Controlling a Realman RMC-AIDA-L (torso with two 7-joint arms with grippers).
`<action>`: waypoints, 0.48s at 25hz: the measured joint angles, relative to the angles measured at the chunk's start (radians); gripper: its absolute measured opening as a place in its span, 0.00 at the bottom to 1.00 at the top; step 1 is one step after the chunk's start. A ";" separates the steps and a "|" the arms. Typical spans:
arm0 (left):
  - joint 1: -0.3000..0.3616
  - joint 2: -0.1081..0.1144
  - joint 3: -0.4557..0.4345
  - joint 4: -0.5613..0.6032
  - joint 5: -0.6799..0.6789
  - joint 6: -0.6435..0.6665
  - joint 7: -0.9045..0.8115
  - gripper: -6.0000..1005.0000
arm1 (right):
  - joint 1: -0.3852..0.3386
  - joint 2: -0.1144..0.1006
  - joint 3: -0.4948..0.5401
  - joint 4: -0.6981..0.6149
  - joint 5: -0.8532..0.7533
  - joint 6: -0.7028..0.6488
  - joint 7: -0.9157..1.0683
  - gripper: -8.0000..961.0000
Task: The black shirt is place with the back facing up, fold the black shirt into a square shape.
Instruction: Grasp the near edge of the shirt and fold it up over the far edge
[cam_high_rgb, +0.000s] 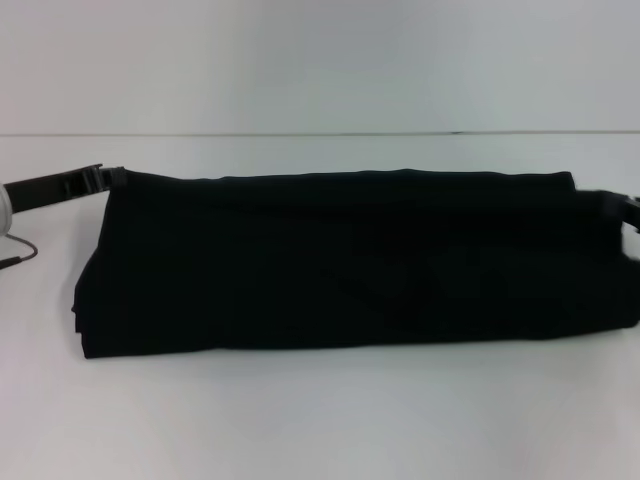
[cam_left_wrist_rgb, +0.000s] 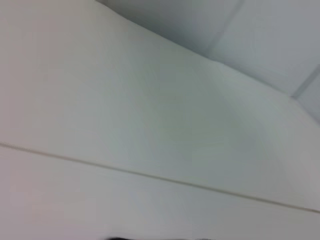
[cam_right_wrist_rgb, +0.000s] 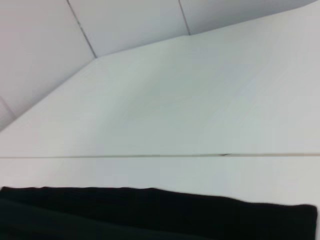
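Note:
The black shirt (cam_high_rgb: 340, 260) lies on the white table (cam_high_rgb: 320, 420) as a long folded band running left to right, its near edge doubled at the left end. My left gripper (cam_high_rgb: 108, 177) reaches in from the left and meets the shirt's far left corner. At the shirt's far right end, my right gripper (cam_high_rgb: 625, 210) sits partly cut off by the view's edge. The right wrist view shows the shirt's far edge (cam_right_wrist_rgb: 150, 215) lying flat. Only table, wall and a dark sliver of the shirt appear in the left wrist view.
The table seam (cam_high_rgb: 320, 134) runs along the back, with a pale wall (cam_high_rgb: 320, 60) behind it. A thin dark cable (cam_high_rgb: 20, 250) hangs by the left arm. Bare table lies in front of and behind the shirt.

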 joint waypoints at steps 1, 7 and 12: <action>-0.004 -0.002 0.005 -0.004 -0.002 -0.029 0.003 0.01 | 0.017 0.003 -0.004 0.015 -0.001 0.038 0.003 0.05; -0.026 -0.008 0.048 -0.032 -0.015 -0.169 0.033 0.01 | 0.090 0.028 -0.041 0.075 -0.002 0.223 0.009 0.05; -0.031 -0.019 0.093 -0.036 -0.015 -0.230 0.044 0.01 | 0.127 0.054 -0.073 0.086 0.000 0.326 0.010 0.05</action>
